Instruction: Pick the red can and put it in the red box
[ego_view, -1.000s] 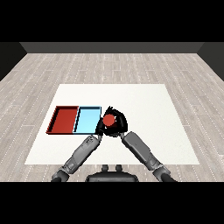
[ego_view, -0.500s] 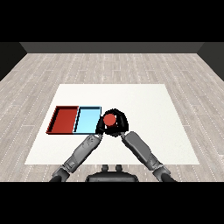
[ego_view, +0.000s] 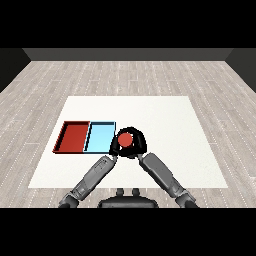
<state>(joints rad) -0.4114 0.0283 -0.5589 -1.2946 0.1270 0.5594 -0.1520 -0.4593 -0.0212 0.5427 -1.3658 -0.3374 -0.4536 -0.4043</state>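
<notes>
The red can (ego_view: 125, 139) is held just right of the light blue tray (ego_view: 99, 138), its red top facing up. My right hand (ego_view: 137, 145) is curled round it from the right and behind. My left hand (ego_view: 114, 149) sits close against the can's left side, at the blue tray's near right corner; whether its fingers are curled is hidden. The red tray (ego_view: 74, 136) lies left of the blue one and holds nothing.
Both trays lie side by side on the white table (ego_view: 165, 125), left of centre. My two forearms come in from the bottom and meet near the can.
The right hand with the can has shifted slightly nearer. The left hand has stayed beside it.
</notes>
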